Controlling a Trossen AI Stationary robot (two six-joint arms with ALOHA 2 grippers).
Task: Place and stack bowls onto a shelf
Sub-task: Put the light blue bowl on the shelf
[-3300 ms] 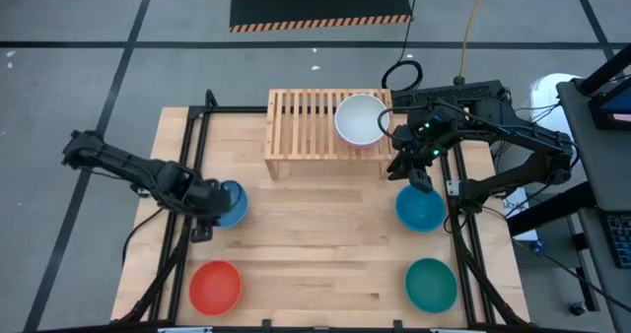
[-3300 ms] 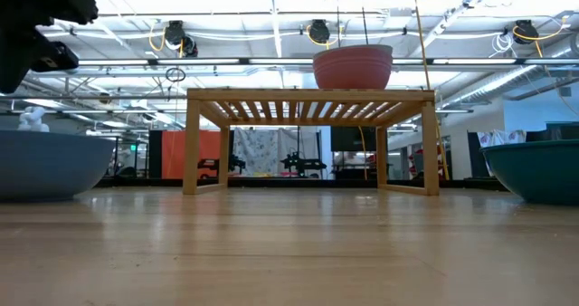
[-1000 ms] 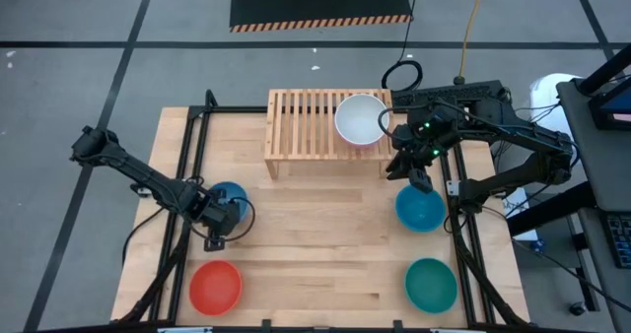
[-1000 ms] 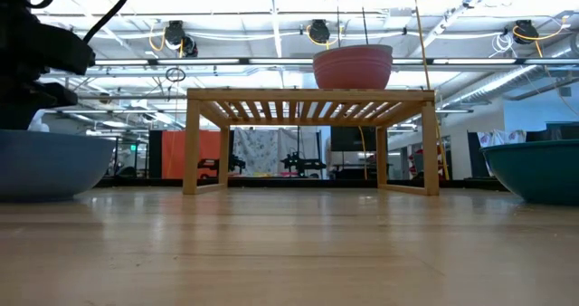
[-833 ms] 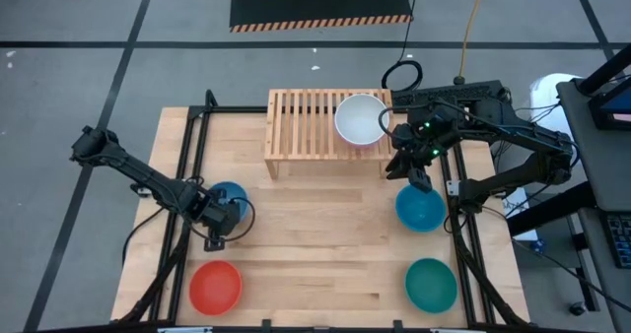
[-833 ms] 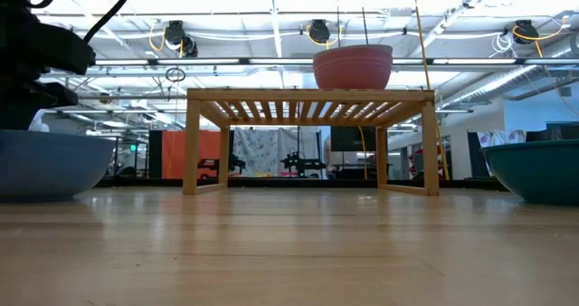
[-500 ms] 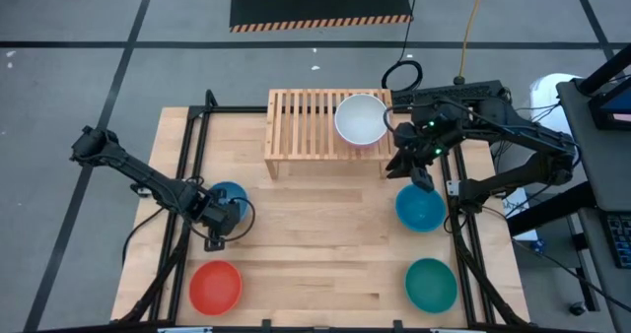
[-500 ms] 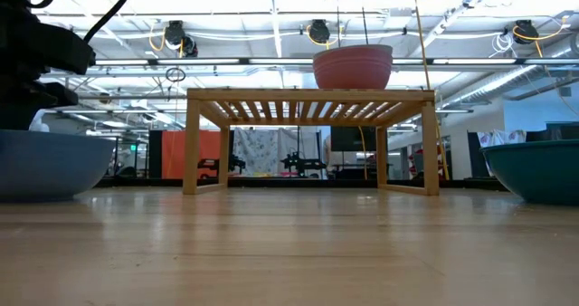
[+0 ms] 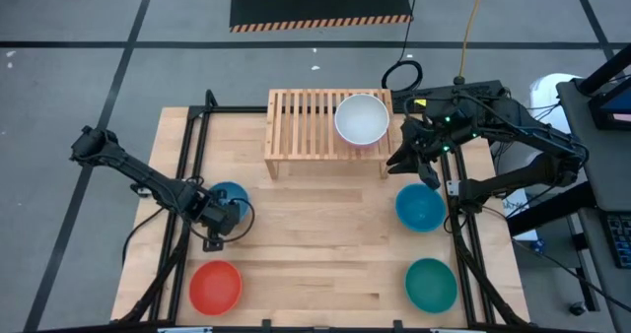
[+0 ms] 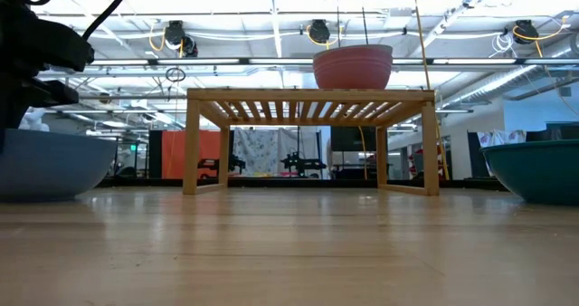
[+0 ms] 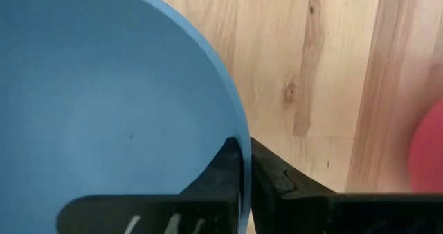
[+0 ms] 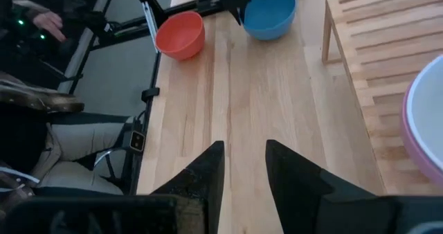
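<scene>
A light-wood desk (image 9: 325,244) stands on a grey floor, the slatted shelf (image 9: 301,121) at its far edge carrying a white bowl (image 9: 361,119) nested in a pink bowl (image 10: 353,69). The left tool (image 9: 219,218) is clenched on the rim of a blue bowl (image 9: 229,197) at the desk's left, one finger inside, one outside. Thin, stiff plastic like this should be light but slick, so a rim pinch may let it swing or slip. The right tool (image 9: 415,161) hangs released between the shelf and a second blue bowl (image 9: 420,208). A red bowl (image 9: 216,286) and teal bowl (image 9: 431,283) wait near the front. Only the left wrist view shows the pinch; only the low and right wrist views show the pink bowl's wall
</scene>
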